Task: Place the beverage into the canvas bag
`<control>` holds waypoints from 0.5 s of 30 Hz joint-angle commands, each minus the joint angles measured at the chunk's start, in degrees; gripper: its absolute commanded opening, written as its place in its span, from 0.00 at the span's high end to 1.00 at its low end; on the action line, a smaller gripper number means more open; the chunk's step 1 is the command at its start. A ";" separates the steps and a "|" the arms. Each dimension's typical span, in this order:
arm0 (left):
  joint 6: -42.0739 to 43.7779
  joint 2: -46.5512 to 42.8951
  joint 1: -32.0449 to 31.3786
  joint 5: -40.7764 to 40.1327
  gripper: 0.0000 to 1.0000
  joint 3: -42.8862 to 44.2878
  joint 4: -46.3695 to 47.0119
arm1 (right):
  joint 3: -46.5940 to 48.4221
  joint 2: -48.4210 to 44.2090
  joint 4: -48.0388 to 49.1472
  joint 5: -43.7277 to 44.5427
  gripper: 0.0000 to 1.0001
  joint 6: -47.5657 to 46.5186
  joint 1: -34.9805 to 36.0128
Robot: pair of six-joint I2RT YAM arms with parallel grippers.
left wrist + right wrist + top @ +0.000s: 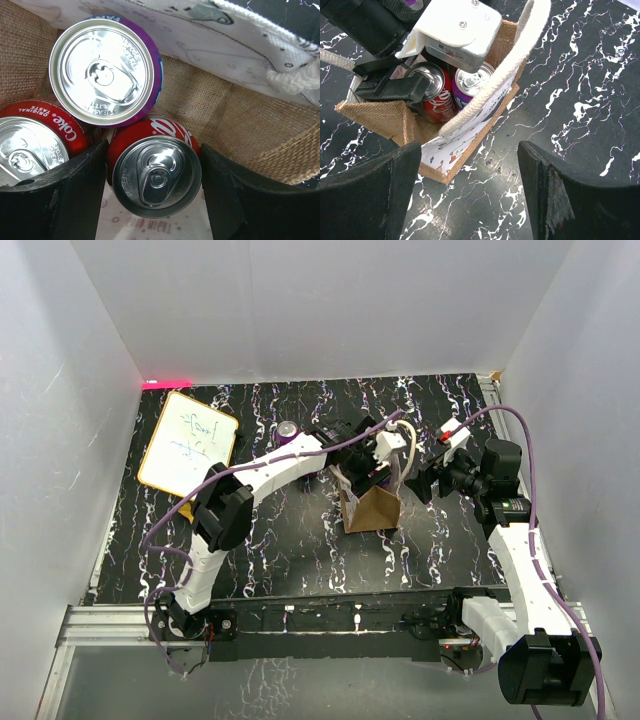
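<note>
The left hand (154,155) grips a red can (156,182) down inside the canvas bag (200,100), beside a purple can (102,70). The right hand (469,150) hangs open to its right. The placing looks nearly done; next the left hand should let go and lift straight out.

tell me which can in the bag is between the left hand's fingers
The middle Coke can, flanked by both fingers. The other Coke can lies outside one finger; the purple can sits beyond them.
</note>
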 commanded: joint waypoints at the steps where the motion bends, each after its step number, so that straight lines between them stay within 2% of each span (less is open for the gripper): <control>1: -0.50 1.58 0.23 -0.76 0.36 2.36 -1.98 | 0.22 -1.06 2.91 -0.01 0.19 -0.24 -0.30; 10: -0.82 -0.83 0.31 -0.92 0.19 5.15 -3.63 | 0.22 -0.87 2.85 0.00 0.19 -0.24 -0.44; 15: -0.80 -2.66 0.25 -0.56 0.13 6.21 -4.28 | 0.22 -0.75 2.96 -0.14 0.19 -0.24 -0.40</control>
